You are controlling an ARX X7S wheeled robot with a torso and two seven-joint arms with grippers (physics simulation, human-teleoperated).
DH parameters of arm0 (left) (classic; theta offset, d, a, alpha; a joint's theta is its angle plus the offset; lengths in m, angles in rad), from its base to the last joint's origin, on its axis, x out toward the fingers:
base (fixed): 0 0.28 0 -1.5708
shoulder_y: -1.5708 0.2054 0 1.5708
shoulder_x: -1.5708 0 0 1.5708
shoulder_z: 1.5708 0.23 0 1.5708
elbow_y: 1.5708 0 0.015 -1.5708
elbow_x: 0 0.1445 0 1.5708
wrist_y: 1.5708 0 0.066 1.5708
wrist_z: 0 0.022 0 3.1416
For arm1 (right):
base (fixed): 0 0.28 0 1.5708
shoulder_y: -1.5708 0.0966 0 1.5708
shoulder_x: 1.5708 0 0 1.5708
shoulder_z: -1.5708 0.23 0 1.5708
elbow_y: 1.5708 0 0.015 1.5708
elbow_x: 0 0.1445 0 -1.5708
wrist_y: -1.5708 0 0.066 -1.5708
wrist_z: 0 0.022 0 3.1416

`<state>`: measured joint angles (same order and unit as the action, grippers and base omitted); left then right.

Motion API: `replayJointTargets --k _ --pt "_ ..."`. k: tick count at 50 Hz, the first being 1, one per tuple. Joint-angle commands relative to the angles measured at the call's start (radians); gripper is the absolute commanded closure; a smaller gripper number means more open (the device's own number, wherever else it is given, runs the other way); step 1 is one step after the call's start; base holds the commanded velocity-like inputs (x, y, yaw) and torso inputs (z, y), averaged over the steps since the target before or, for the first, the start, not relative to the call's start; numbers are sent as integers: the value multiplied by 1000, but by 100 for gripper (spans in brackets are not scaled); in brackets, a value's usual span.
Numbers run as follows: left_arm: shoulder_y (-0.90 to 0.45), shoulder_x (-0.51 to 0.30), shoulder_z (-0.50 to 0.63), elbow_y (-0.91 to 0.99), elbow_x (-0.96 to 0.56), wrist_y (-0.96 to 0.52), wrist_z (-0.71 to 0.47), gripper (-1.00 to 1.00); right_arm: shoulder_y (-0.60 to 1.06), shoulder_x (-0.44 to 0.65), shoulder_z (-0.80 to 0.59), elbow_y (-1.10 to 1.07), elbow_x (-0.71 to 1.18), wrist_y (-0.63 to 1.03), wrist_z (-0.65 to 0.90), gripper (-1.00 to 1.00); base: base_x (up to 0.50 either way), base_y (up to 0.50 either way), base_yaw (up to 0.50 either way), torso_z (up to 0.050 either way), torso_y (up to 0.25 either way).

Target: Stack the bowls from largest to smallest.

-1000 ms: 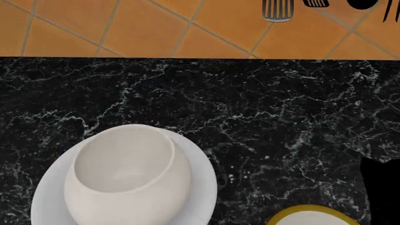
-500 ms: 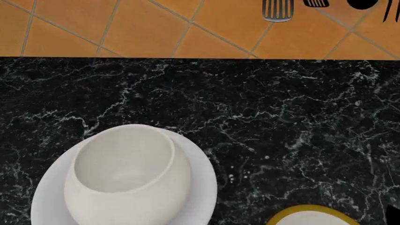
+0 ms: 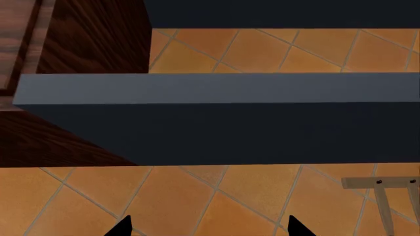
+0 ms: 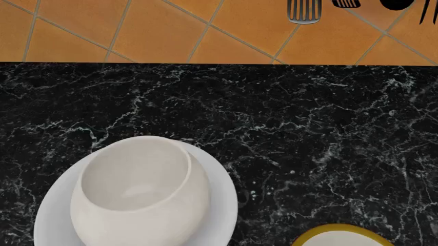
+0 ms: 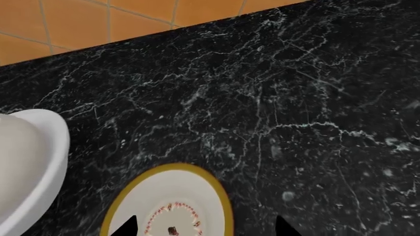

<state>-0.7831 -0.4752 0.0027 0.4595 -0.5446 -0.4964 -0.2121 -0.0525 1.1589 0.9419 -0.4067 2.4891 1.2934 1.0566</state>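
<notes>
The deep rounded cream-white bowl (image 4: pixel 140 189) sits inside the wide shallow white bowl (image 4: pixel 222 197) at the counter's front left. The small white bowl with yellow rim and red-dotted ring (image 4: pixel 342 237) lies at the front right, cut by the frame edge. In the right wrist view the small bowl (image 5: pixel 167 206) lies under my right gripper (image 5: pixel 204 227), whose jaws are wide open above it, and the wide bowl's edge (image 5: pixel 46 162) shows. My left gripper (image 3: pixel 208 226) is open and empty, above counter level, facing wall tiles. Neither gripper shows in the head view.
The black marble counter (image 4: pixel 287 128) ends at a back edge with an orange tiled wall (image 4: pixel 157 31) and hanging utensils (image 4: pixel 304 11). In the left wrist view dark wall shelves (image 3: pixel 217 118), a wooden cabinet (image 3: pixel 85 39) and a rack with hanging utensils show.
The dark right arm that showed at the head view's right edge has dropped out of that view. The bowls have not moved.
</notes>
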Motion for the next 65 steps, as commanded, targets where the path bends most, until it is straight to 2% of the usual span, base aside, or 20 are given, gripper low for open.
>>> replayJointTargets --k 1,35,65 --pt "3 0 5 -5 2 5 1 -100 41 -44 -87 9 -113 -3 -73 -100 0 0 0 0 0" --pt "22 -5 7 -22 10 30 3 -100 181 -165 -324 68 -410 14 -247 -100 0 0 0 0 0" --pt "30 -11 9 -34 12 40 2 -100 203 -247 -411 111 -589 46 -375 -100 0 0 0 0 0"
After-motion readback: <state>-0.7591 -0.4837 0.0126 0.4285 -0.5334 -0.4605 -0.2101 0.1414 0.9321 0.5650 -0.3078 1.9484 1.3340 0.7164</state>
